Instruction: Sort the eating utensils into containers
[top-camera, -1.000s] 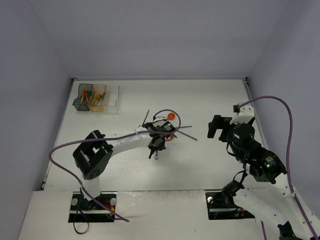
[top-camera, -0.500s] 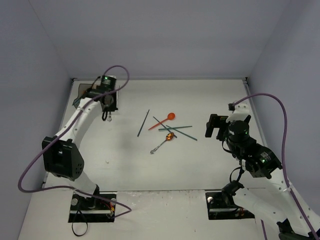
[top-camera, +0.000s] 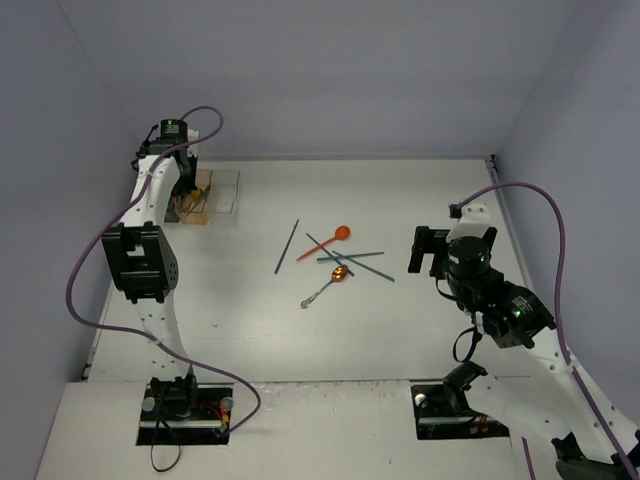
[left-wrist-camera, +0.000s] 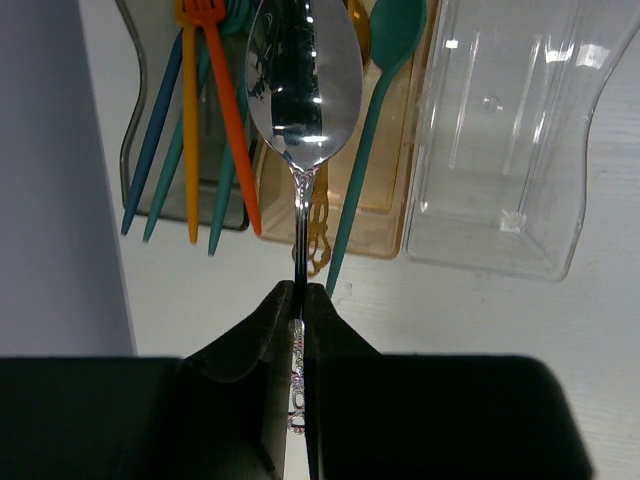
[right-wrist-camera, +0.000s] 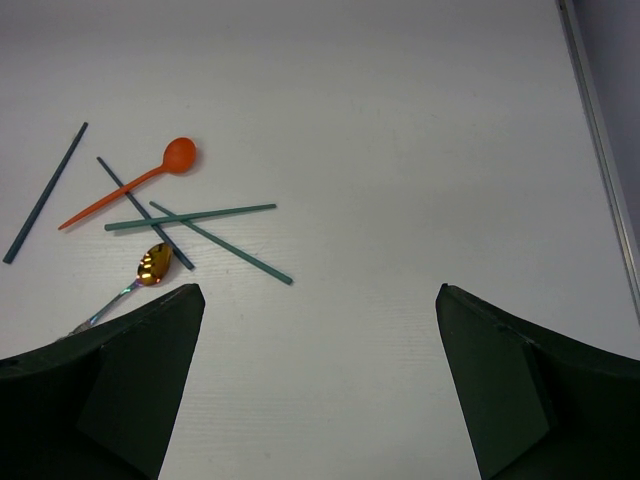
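While left jaws clench one silver spoon (left-wrist-camera: 297, 90), right jaws gape near four sticks (right-wrist-camera: 190, 215), two spoons (right-wrist-camera: 178, 155).

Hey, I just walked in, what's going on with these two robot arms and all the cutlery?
They are sorting cutlery into three joined bins. The left arm's jaws are shut on a silver spoon, held above the bins near the amber one. The grey bin holds teal and orange pieces; the clear bin looks empty. The right arm's jaws are open, holding nothing, above the table. An orange spoon, a gold spoon and four teal sticks lie loose mid-table.
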